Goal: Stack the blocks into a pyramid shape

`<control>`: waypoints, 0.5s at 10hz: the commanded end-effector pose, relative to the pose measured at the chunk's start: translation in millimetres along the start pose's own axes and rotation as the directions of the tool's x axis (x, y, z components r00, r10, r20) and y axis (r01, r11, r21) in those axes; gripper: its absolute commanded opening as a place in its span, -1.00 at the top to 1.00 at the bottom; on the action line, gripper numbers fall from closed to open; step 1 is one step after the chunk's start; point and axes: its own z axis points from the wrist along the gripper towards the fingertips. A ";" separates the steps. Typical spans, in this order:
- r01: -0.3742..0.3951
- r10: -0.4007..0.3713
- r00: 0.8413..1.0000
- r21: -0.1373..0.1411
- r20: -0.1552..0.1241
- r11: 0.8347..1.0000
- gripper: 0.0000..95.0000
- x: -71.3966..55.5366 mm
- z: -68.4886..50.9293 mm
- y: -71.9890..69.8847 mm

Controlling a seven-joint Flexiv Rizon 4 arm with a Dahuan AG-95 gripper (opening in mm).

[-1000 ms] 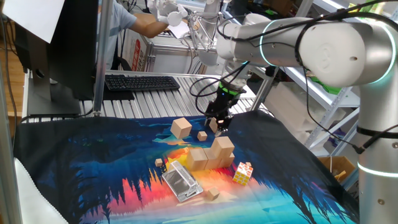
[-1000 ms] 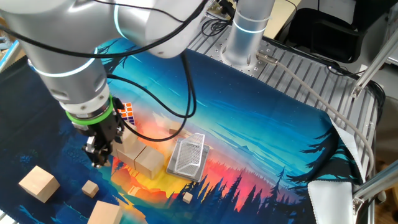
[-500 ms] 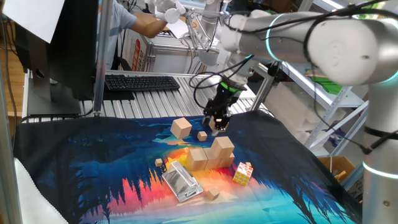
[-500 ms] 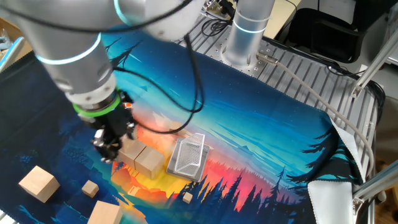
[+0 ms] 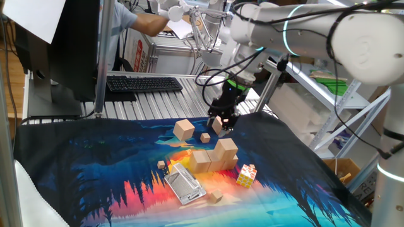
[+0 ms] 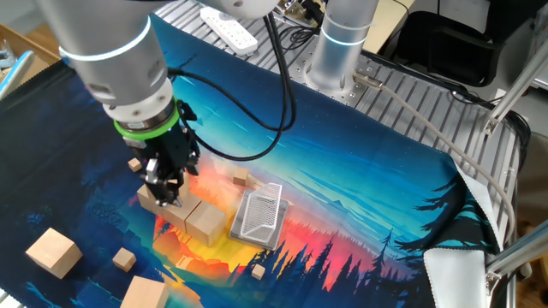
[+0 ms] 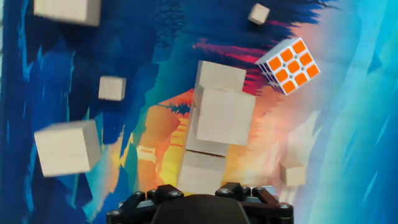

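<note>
Four tan blocks form a small stack (image 5: 214, 156) on the printed cloth: three side by side and one on top (image 5: 226, 148). The stack also shows in the other fixed view (image 6: 195, 218) and the hand view (image 7: 224, 115). Two more blocks lie loose: one (image 5: 184, 129) to the left and one (image 5: 217, 125) behind the gripper. In the hand view the loose blocks are at the left (image 7: 67, 147) and the top left (image 7: 67, 9). My gripper (image 5: 222, 124) hovers over the stack (image 6: 167, 186), empty and apparently open. Only its base (image 7: 200, 202) shows in the hand view.
A multicoloured puzzle cube (image 5: 247, 175) lies right of the stack. A silver mesh object (image 5: 184, 183) lies in front of it. Tiny wooden cubes (image 5: 205, 137) are scattered around. A keyboard (image 5: 144, 82) sits behind the cloth.
My gripper has risen a little and shifted slightly sideways. The blocks have not moved.
</note>
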 end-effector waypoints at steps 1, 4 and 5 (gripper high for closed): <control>0.142 -0.142 0.989 -0.002 0.043 0.990 -0.20 3.2 -0.6 -2.4; 0.232 -0.232 0.971 0.010 0.060 0.973 -0.20 3.2 -0.6 -2.4; 0.246 -0.246 0.967 0.011 0.063 0.969 -0.20 3.2 -0.6 -2.4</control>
